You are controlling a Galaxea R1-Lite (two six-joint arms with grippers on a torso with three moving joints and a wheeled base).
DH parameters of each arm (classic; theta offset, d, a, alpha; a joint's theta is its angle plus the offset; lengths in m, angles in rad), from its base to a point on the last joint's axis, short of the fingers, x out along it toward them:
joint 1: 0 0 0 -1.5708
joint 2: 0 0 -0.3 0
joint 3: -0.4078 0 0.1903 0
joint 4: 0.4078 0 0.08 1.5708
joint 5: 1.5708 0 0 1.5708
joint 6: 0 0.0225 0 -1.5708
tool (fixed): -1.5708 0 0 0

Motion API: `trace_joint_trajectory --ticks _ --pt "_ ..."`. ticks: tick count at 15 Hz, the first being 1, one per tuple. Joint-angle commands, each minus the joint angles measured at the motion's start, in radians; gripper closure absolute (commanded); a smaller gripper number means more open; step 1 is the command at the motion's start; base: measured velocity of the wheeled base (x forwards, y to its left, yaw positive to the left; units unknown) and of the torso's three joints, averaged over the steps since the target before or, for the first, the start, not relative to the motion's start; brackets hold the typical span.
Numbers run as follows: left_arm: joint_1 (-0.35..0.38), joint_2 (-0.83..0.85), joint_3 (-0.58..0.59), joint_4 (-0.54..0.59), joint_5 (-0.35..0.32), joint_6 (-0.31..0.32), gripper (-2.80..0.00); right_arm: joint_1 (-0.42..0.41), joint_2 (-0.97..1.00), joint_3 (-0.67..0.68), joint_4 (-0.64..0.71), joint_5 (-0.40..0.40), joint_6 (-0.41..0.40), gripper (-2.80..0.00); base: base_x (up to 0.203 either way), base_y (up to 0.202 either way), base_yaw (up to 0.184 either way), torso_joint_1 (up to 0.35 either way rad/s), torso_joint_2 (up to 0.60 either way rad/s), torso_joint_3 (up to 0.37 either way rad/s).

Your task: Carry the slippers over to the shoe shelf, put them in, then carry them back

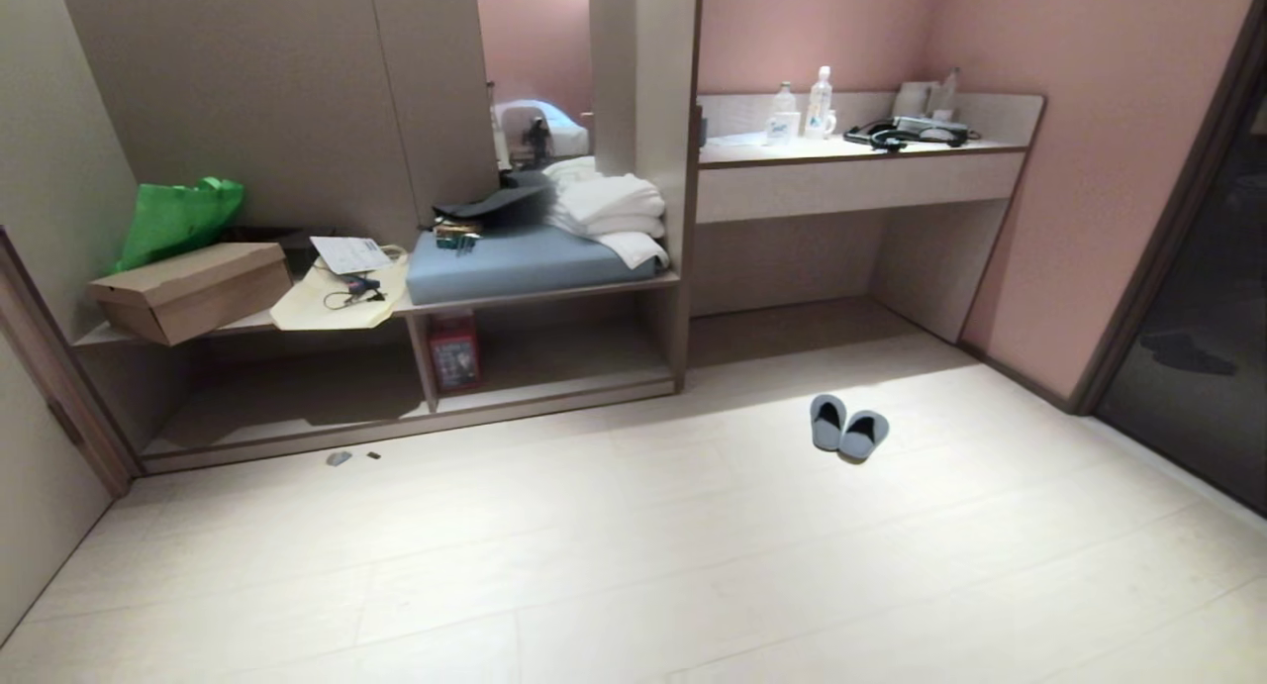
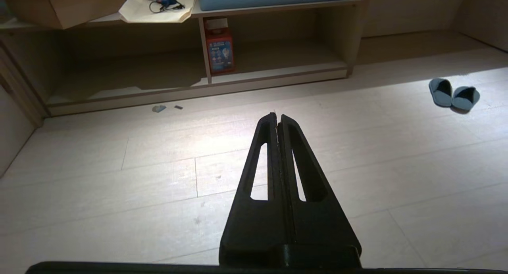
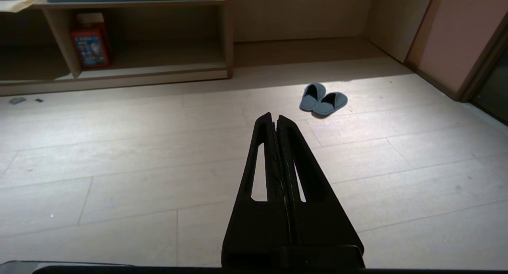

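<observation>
The grey-blue slippers (image 1: 848,429) lie side by side on the pale floor, right of the unit and in front of the desk recess; they also show as the slippers (image 2: 453,94) and the slippers (image 3: 323,101) in the wrist views. The shoe shelf (image 1: 554,387) is the low open cubby of the taupe unit, split by an upright divider, also seen as the shoe shelf (image 2: 274,69) and the shoe shelf (image 3: 158,69). My left gripper (image 2: 277,116) and right gripper (image 3: 274,116) are both shut, empty, above bare floor well short of the slippers. Neither arm shows in the head view.
A red box (image 1: 454,352) stands in the cubby by the divider. Above it lie a blue cushion (image 1: 515,260), towels, a cardboard shoebox (image 1: 188,290) and a green bag. Two small scraps (image 1: 340,457) lie on the floor. A desk counter (image 1: 851,174) and a dark doorway (image 1: 1198,347) stand right.
</observation>
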Motion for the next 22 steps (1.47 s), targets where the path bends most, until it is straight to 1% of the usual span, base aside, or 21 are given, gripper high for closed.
trace_joint_trajectory --ticks 1,22 --pt "0.001 0.0 0.0 0.0 0.0 0.0 0.0 0.001 0.001 0.0 0.0 -0.001 -0.001 0.0 -0.191 0.0 0.003 0.005 0.0 0.001" --pt "0.001 0.0 0.0 0.0 0.0 0.0 0.0 0.001 0.001 0.0 0.0 -0.001 0.001 0.0 -0.194 0.0 0.001 0.002 0.0 0.003"
